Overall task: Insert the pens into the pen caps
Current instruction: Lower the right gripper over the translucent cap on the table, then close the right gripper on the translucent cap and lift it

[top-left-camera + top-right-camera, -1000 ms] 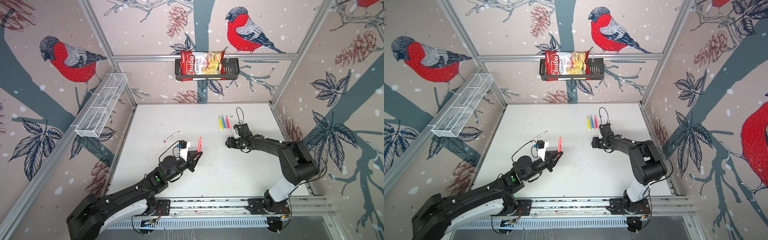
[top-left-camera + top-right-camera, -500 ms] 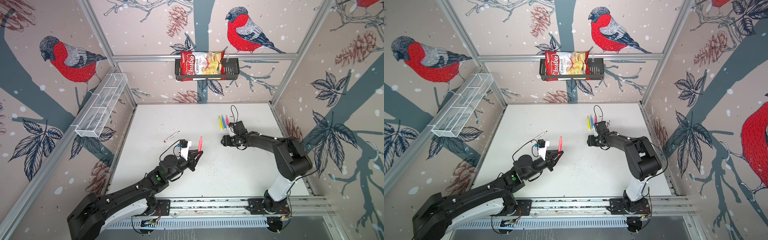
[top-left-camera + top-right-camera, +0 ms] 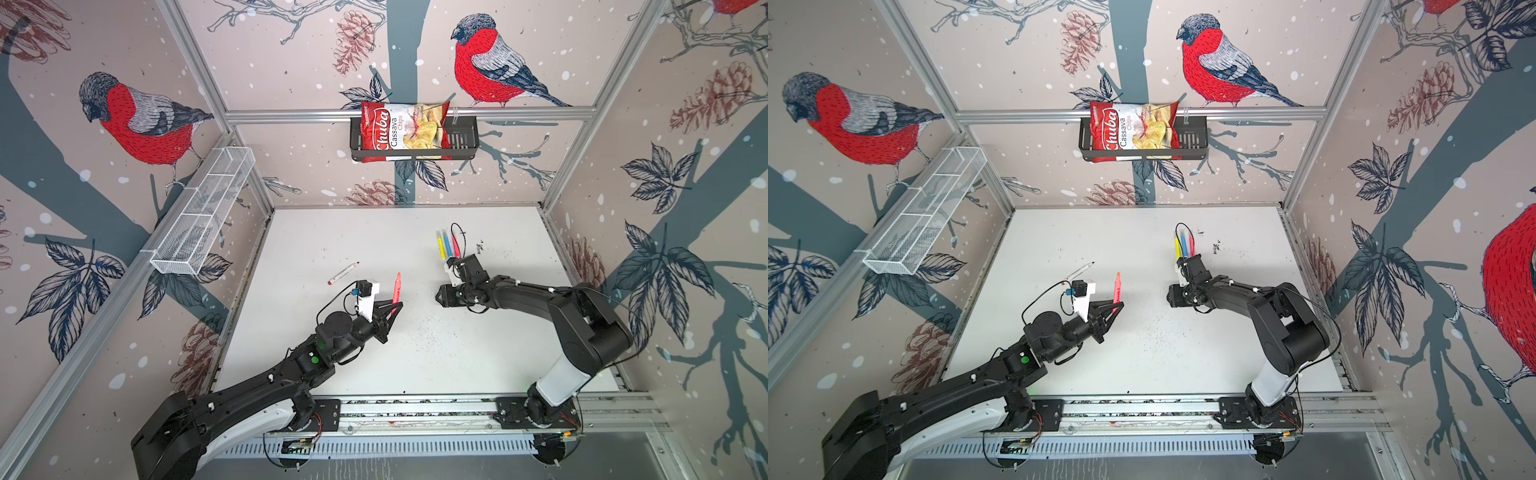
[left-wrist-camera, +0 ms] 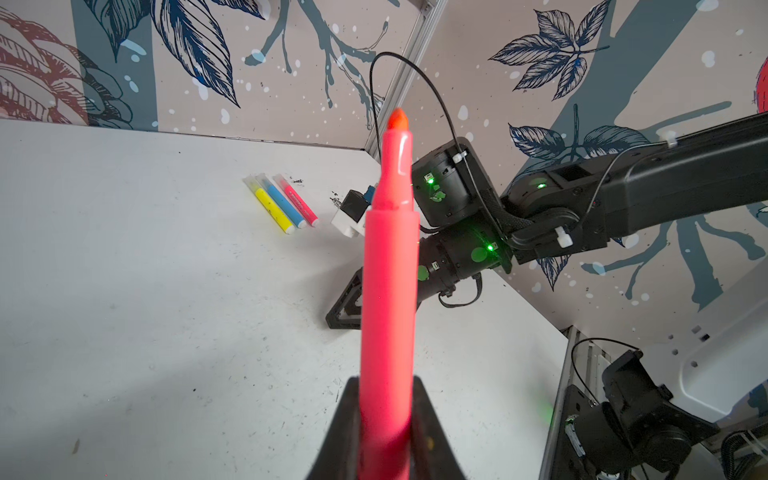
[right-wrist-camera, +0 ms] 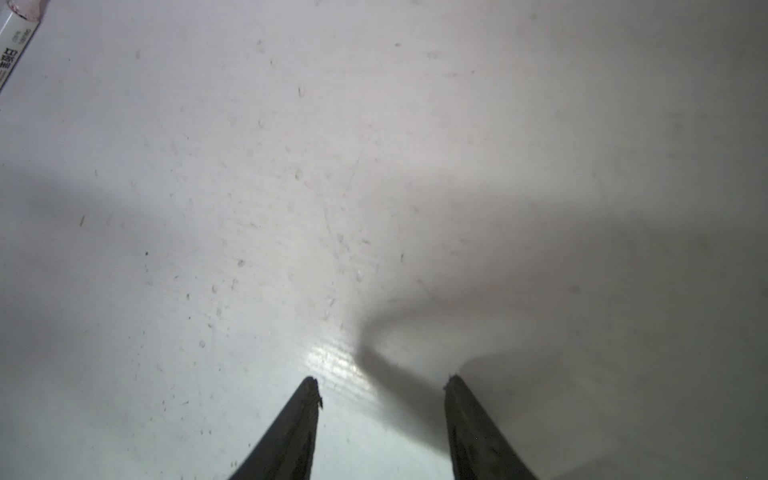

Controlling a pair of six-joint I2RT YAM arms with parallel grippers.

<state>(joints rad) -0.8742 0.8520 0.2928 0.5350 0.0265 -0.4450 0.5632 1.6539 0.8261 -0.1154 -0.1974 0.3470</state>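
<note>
Left wrist view: pinching a pink pen [image 4: 388, 270], tip bare, in the left hand [image 4: 384, 386]. Right hand [image 5: 381, 380] spread, empty, over the table [image 5: 249, 166]. Next, probably fetching a cap.

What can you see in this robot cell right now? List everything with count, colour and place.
held pink marker: 1, pink, in the left pincer, tip bare
yellow marker, blue marker, second pink marker: 3, side by side, table's back right
white pen: 1, white with red end, lying left of centre
chips bag: 1, red, in black basket on back wall
wire tray: 1, white, left wall
table: 1, white
left pincer: 1, black, shut on held pink marker
right pincer: 1, black, open, empty, low over table
</note>
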